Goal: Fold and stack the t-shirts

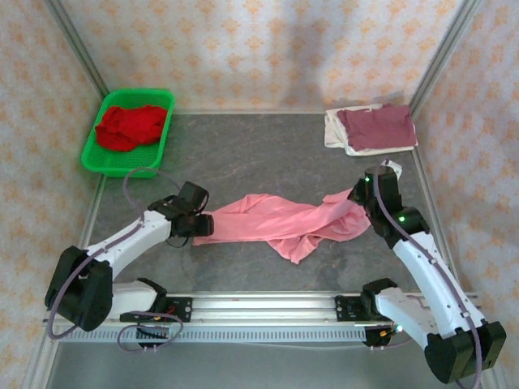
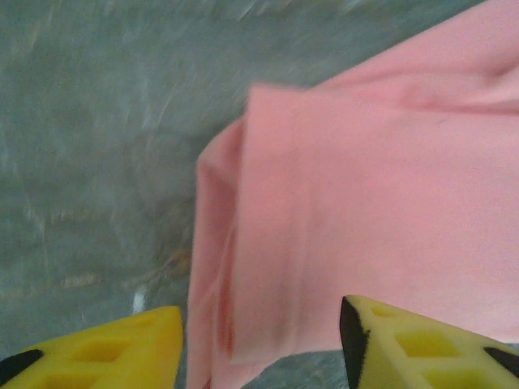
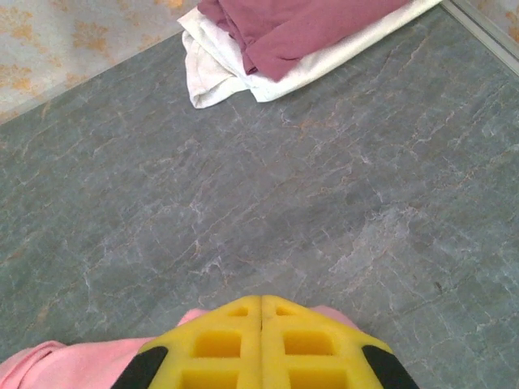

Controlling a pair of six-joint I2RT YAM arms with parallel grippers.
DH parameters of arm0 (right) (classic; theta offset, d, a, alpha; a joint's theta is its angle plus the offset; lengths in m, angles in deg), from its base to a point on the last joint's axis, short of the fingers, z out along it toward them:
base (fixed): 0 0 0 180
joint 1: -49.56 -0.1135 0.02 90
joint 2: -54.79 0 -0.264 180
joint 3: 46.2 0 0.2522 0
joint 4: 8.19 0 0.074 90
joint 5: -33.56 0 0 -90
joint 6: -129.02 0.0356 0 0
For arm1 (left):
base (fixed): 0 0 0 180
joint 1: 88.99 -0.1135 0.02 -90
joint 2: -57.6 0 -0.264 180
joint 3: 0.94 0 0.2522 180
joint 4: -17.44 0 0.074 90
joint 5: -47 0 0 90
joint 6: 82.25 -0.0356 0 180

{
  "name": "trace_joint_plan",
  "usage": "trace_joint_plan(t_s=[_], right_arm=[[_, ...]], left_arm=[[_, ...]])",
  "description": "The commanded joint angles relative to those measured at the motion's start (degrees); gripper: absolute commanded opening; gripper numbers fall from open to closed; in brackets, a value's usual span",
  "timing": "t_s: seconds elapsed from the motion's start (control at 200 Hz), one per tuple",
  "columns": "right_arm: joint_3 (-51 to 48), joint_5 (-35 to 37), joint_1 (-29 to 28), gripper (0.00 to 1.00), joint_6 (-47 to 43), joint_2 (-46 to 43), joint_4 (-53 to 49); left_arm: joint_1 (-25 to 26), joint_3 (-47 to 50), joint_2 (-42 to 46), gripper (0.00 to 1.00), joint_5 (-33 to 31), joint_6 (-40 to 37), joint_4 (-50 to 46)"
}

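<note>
One grey table (image 1: 268, 154) carried a large salmon-pink t-shirt (image 1: 276, 217), which lay rumpled across its middle from the left gripper (image 1: 203, 223) to the right gripper (image 1: 361, 194). At the far left a green mesh basket (image 1: 101, 168) held a bright red t-shirt (image 1: 130, 126), and at the far right a maroon t-shirt (image 1: 377, 124) sat on an off-white t-shirt (image 1: 336, 134). The left gripper's fingers (image 2: 122, 348) stood apart with the pink edge between them, while the right gripper's were pressed together, pinching the pink shirt's other end.
</note>
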Motion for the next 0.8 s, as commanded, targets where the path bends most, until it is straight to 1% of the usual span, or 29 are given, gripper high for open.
trace_joint_plan(t_s=[0.0,0.05,0.11,0.19,0.25,0.305,0.335,0.365,0.46,0.55,0.571,0.581,0.676,0.716,0.771,0.796], right_arm=[[1.62,1.27,0.53,0.00,-1.03,1.02,2.93],[1.83,1.04,0.57,0.00,-1.15,2.08,3.24],[2.17,0.40,0.57,0.00,-1.34,3.24,3.29],[2.31,0.11,0.65,0.00,-1.66,4.11,3.68],[2.23,0.27,0.70,0.00,-1.88,4.21,4.07],[2.24,0.28,0.68,0.00,-1.96,4.24,4.31],[2.26,0.21,0.71,0.00,-1.94,4.28,4.33],[2.31,0.19,0.78,0.00,-1.97,4.29,4.34],[2.16,0.02,0.75,0.00,-1.81,4.30,4.26],[1.81,-0.11,0.84,0.00,-1.52,4.04,4.50],[1.74,-0.15,0.83,0.00,-1.48,4.04,4.52],[1.71,-0.15,0.85,0.00,-1.49,4.10,4.52],[1.61,-0.33,0.83,0.00,-1.54,4.30,4.43],[1.53,-0.46,0.84,0.00,-1.61,4.38,4.43],[1.57,-0.51,0.87,0.00,-1.54,4.39,4.43],[1.53,-0.55,0.92,0.00,-1.60,4.39,4.50]], left_arm=[[-0.71,3.36,-1.23,0.56,-1.59,12.27,-5.73],[-0.71,4.54,-0.71,0.56,-0.76,14.81,-5.03],[-0.71,5.64,0.82,0.55,-0.90,16.07,-4.12],[-0.71,5.74,1.58,0.50,-1.12,14.96,-3.40],[-0.71,5.15,0.83,0.45,-0.89,12.52,-2.15],[-0.71,3.95,-0.27,0.35,-1.45,11.01,-2.06],[-0.71,3.41,-0.90,0.34,-1.56,10.54,-1.87],[-0.71,2.86,-1.44,0.35,-1.56,10.35,-1.89],[-0.71,1.66,-2.15,0.43,-1.54,9.95,-1.71],[-0.71,1.30,-1.77,0.60,-1.43,10.02,-2.03],[-0.71,1.21,-1.59,0.65,-1.43,10.04,-2.32],[-0.71,1.21,-1.51,0.65,-1.43,10.08,-2.45],[-0.71,1.84,1.08,0.65,-1.47,10.93,-3.77],[-0.75,2.43,2.71,0.61,-1.55,11.62,-4.46],[-0.75,3.41,5.01,0.59,-1.79,12.85,-5.80],[-0.79,3.83,6.06,0.56,-2.09,13.43,-6.61]])
